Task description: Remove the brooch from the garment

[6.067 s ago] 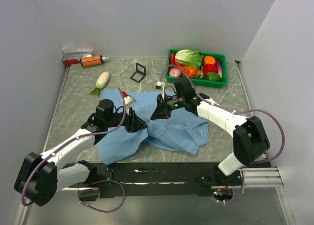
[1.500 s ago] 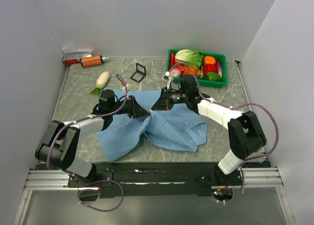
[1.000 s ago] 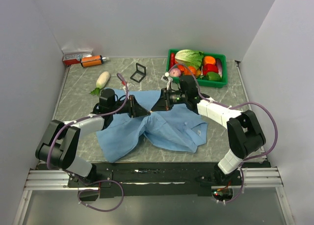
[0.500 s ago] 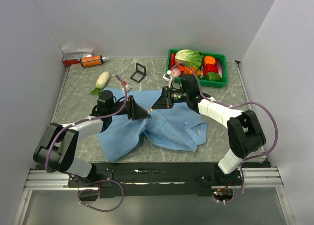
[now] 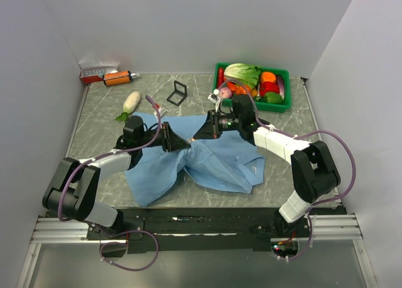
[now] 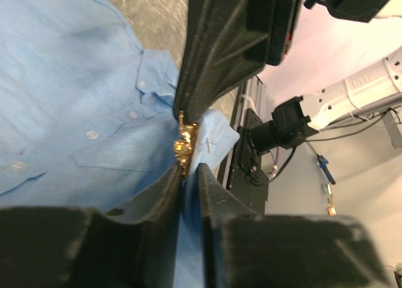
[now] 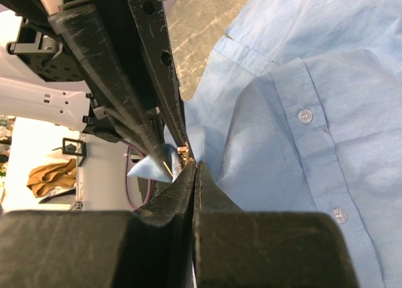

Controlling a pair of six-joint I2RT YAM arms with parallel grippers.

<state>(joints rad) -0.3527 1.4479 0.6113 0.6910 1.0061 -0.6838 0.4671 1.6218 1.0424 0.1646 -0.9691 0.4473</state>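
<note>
Left wrist view: brooch sits on a raised fold of the light blue shirt; left gripper pinches that fold just below it. Right wrist view: right gripper pressed together, tips touching the brooch; whether it holds it cannot be told. Top external view: both claws meet tip to tip mid-shirt; brooch too small to make out.

Both arms' fingers converged on the garment's brooch.
</note>
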